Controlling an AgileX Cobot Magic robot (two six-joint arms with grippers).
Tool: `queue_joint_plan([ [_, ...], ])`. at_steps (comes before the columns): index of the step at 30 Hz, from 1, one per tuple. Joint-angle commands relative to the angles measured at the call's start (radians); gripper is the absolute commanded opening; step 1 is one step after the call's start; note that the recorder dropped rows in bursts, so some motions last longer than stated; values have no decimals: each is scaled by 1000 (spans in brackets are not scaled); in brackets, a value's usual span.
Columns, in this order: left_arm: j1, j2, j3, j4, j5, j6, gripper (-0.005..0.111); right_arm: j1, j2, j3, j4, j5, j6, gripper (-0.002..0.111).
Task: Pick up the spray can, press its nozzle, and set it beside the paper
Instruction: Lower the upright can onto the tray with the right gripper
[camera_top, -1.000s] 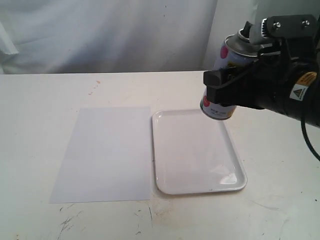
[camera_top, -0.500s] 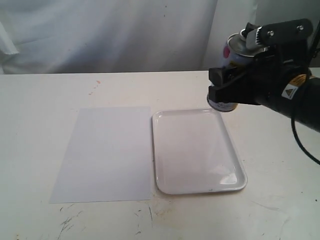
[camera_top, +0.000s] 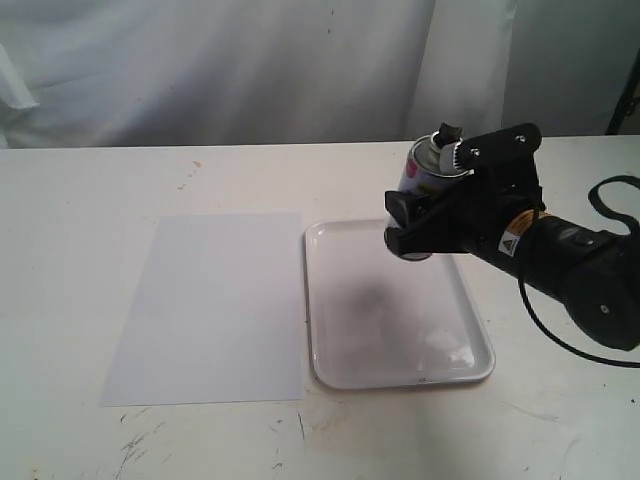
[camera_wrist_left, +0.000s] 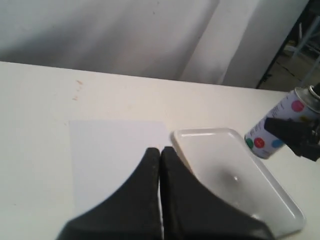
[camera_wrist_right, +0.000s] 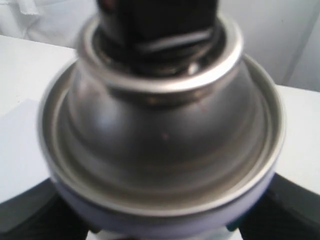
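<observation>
White paper (camera_top: 215, 305) lies just beside the tray (camera_top: 370, 345), along its 9 o'clock edge, with bare table (camera_top: 70, 250) beyond. The right gripper (camera_top: 412, 225) clamps the spray can (camera_top: 420, 170) over the tray's 1 o'clock corner, lower than before. The left gripper (camera_wrist_left: 160, 156) is pressed closed and empty.

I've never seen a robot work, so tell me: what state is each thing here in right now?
can: gripped, tilted, over the far edge of the tray.
nozzle: uncovered; pressed or not, cannot tell.
right gripper: shut on the can.
left gripper: shut, empty.
paper: flat on the table.
tray: flat, nothing in it.
</observation>
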Motion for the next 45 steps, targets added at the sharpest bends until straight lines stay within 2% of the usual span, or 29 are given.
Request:
queue_joint_plan([
  [1,0,-116,21,-2,-97,-13,0,-28,37,-38,-48,-70,31,0],
  [7,0,-292,21,8,-114,-11,0,-27,98,-75,-132,-111,72,0],
  [12,0,-377,21,42,-51,-15,0,-27,155,-104,-156,-130,76,0],
  [21,0,-406,21,42,88,-17,0,-31,214,-138,-168,-93,84,0],
  [29,0,-406,21,47,100,-17,0,-31,215,-138,-123,9,75,1],
  [32,0,-406,21,51,100,-17,0,-31,215,-138,-130,-9,75,8],
  [36,0,-406,21,66,114,-17,0,-31,215,-138,-150,-40,75,26],
  [38,0,-406,21,81,126,-33,0,-31,215,-138,-150,-42,78,39],
  [39,0,-406,21,108,131,-75,0,-31,215,-138,-150,-42,80,53],
  [41,0,-406,21,132,140,-98,0,-31,215,-138,-141,-42,80,68],
  [45,0,-406,21,132,143,-98,0,-31,213,-138,-120,-23,94,75],
])
